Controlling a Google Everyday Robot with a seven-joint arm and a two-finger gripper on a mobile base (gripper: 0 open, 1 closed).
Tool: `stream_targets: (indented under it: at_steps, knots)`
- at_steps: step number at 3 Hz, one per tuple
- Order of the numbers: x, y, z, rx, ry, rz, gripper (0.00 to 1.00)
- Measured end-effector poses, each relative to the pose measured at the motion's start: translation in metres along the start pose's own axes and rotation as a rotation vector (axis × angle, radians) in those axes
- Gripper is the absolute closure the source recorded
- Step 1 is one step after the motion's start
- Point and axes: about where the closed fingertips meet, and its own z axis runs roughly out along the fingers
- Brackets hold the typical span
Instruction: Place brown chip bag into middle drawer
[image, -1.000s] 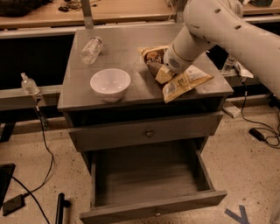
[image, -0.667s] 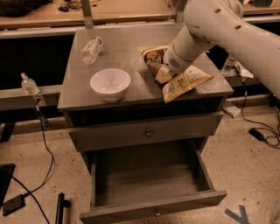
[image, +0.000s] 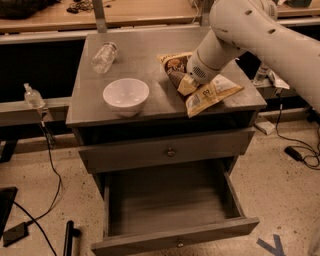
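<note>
"Camera view, looking down on the grey cabinet (image: 150, 107): where is the brown chip bag (image: 175, 67)?"

"On the cabinet top, in the right half. It lies flat and slanted, with its dark end toward the back and its tan-yellow end reaching the front right edge. It is not in any drawer."

"And the gripper?"

"The gripper (image: 189, 80) is at the end of the white arm (image: 250, 30), which comes in from the upper right. It is down on the middle of the bag, and the wrist covers it. Whether it is grasping the bag or released cannot be told."

"How does the middle drawer stand?"

"The middle drawer (image: 170, 200) is pulled far out below the bag, with its plank floor in view. Its small round knob (image: 179, 244) is on the front panel at the bottom. The upper drawer front (image: 150, 156) above it is closed and has its own knob."

"What else is on top?"

"A white bowl (image: 126, 95) stands upright near the front, left of the bag and apart from it. A clear bottle (image: 104, 57) lies on its side at the back left, well apart from both."

"Anything beside the cabinet?"

"A small bottle (image: 32, 95) stands on a ledge to the left."
</note>
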Motion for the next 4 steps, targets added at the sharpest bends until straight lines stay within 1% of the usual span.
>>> stream_targets:
  at_steps: [1, 2, 3, 4]
  knots:
    - [0.023, -0.009, -0.029, 0.016, -0.058, -0.059, 1.0]
    - [0.018, -0.021, -0.034, 0.016, -0.062, -0.051, 1.0]
    - [0.006, -0.04, -0.078, 0.059, -0.113, -0.042, 1.0]
    - [-0.008, -0.043, -0.131, 0.099, -0.171, -0.063, 1.0]
